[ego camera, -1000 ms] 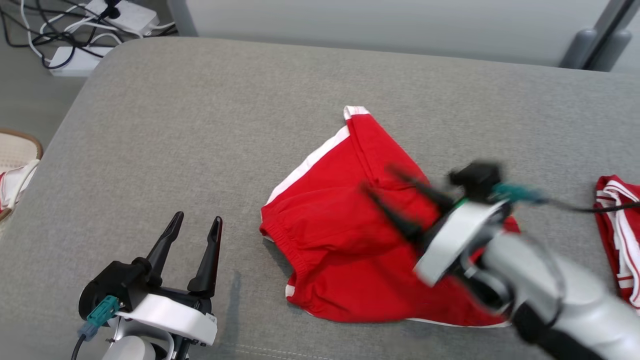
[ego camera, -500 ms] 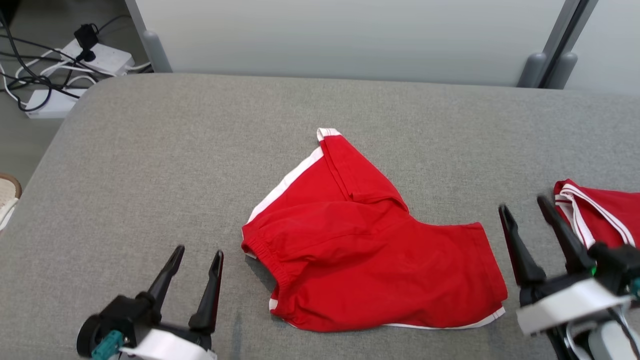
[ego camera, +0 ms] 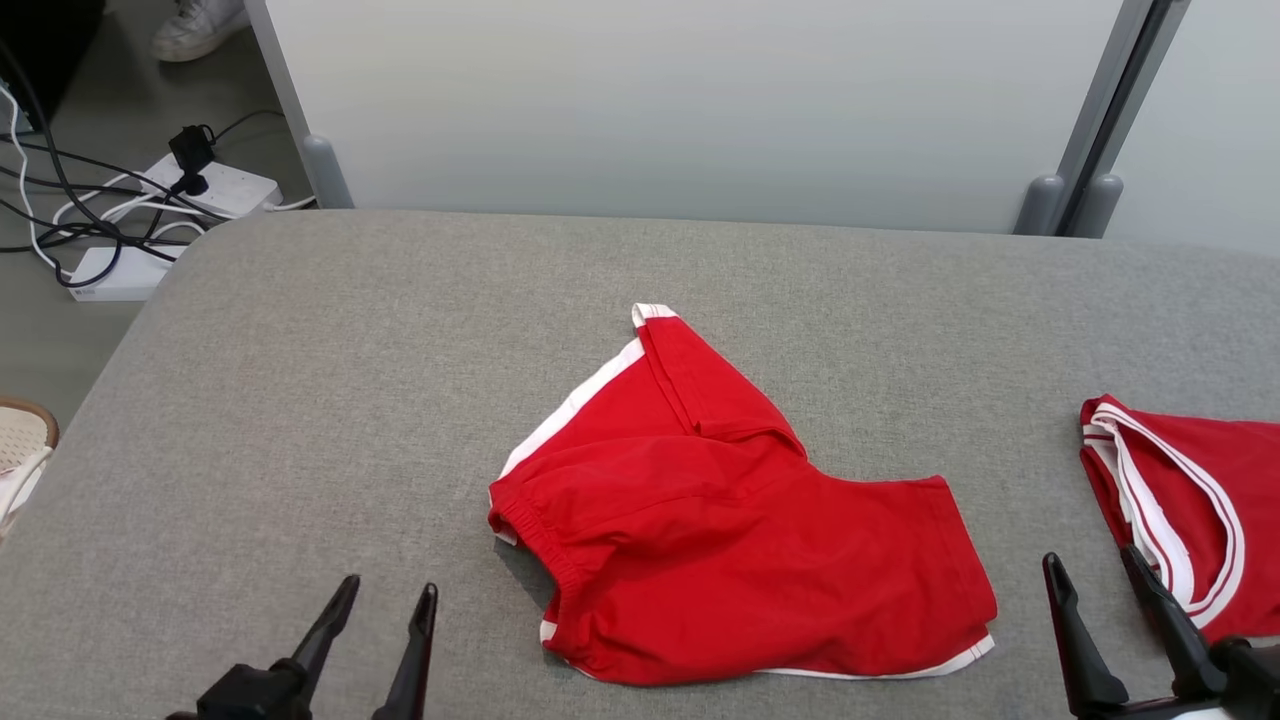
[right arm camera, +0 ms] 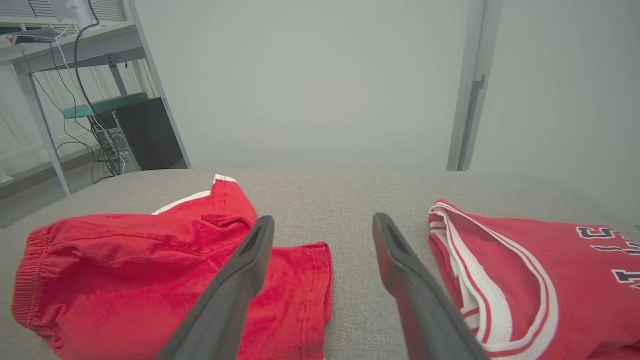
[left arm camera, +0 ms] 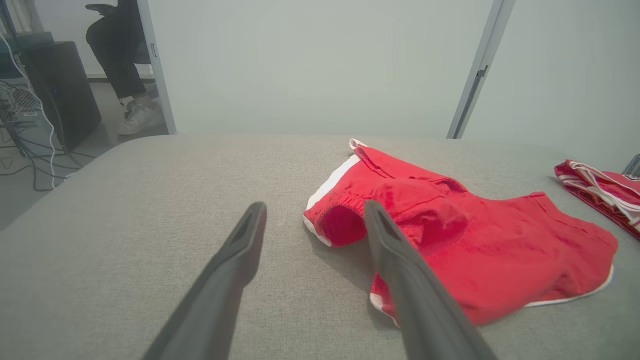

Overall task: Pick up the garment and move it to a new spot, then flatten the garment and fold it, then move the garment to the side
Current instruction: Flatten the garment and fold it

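Left jaws: at 7 o'clock in the head view, fingers [ego camera: 327, 620] spread wide with nothing between them, bare grey counter [ego camera: 300, 350] ahead.

Red shorts [ego camera: 740, 560]: mid-counter, lying loose with no finger on them. From the left jaws they sit at about 2 o'clock, near but apart. The elastic waistband [ego camera: 525, 525] is the closest part to those jaws. One white-trimmed leg points to 12 o'clock, and the other lies out toward 3 o'clock with its hem facing the right jaws. The cloth is rumpled where the legs meet. In the left wrist view the waistband mouth [left arm camera: 345, 225] is at 1 o'clock, just past the fingertips.

Right jaws: at 5 o'clock in the head view, fingers [ego camera: 1072, 625] also wide apart and empty. The shorts' hem is at 10 o'clock from them, near, not touching.

A red jersey [ego camera: 1190, 490] with white trim lies at 1 o'clock from the right jaws, just beside them at the counter's 3 o'clock edge, well apart from the shorts.
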{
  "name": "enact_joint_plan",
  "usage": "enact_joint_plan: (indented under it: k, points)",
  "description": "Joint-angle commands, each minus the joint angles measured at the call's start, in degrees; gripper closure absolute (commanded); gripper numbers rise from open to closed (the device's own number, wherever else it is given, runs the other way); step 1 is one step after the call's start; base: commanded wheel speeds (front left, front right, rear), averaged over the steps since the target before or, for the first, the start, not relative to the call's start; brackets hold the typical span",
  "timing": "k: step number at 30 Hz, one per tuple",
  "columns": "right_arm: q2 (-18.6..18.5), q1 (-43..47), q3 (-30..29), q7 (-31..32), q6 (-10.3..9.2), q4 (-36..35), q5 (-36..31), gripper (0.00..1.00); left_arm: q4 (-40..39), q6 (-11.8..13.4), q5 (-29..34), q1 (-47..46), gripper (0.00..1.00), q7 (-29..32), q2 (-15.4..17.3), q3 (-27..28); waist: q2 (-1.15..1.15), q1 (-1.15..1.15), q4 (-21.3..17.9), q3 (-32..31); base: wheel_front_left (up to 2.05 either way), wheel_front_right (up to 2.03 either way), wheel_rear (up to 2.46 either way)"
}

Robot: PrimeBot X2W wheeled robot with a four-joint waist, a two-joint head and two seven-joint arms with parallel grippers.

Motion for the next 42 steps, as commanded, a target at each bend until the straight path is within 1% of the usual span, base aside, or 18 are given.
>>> enact_joint_plan:
  k: [1,10,13,15,21,28,34,42]
  points:
    - [-1.0,-0.8,0.7,-0.7,0.0,-2.2,-0.3,0.0,-2.1,0.5,0.8,-1.6,0.0,-0.1,1.3,2.6,0.0,0.0,-0.1,-0.2,0.0,0.0,0.0]
    - [-0.7,-0.9,0.8,-0.7,0.0,-2.5,-0.2,0.0,-3.1,0.9,1.0,-2.0,0.0,0.8,2.4,2.8,0.0,0.0,-0.4,-0.5,0.0,0.0,0.0]
    - [-0.5,-0.7,0.9,-0.7,0.0,-1.6,0.1,0.0,-3.0,0.4,1.0,-2.3,0.0,1.6,2.6,2.0,0.0,0.0,-0.4,-0.2,0.0,0.0,0.0]
    - [-0.3,-0.2,1.1,-0.5,0.0,-0.5,0.6,0.0,-2.5,-0.5,0.9,-2.5,0.0,2.6,2.5,0.7,0.0,0.0,-0.5,0.1,0.0,0.0,0.0]
    - [-0.4,0.9,2.2,-0.3,0.0,4.3,2.1,0.0,0.3,-4.0,0.5,-3.6,0.0,4.4,1.2,-4.0,0.0,0.0,-1.3,2.6,0.0,0.0,0.0]
    - [-0.1,-1.5,5.1,-0.4,0.0,8.5,3.3,0.0,6.3,-7.4,0.9,-7.1,0.0,4.4,1.1,-7.7,0.0,0.0,-3.1,6.9,0.0,0.0,0.0]
    - [-0.3,-5.4,7.1,-0.6,0.0,11.0,3.8,0.0,11.3,-9.0,1.6,-11.2,0.0,3.3,1.7,-9.9,0.0,0.0,-4.3,9.8,0.0,0.0,0.0]
    - [-0.6,-9.9,10.9,-0.7,0.0,15.0,4.5,0.0,17.3,-10.0,2.0,-15.2,0.0,1.6,2.5,-12.9,0.0,0.0,-4.8,11.0,0.0,0.0,0.0]
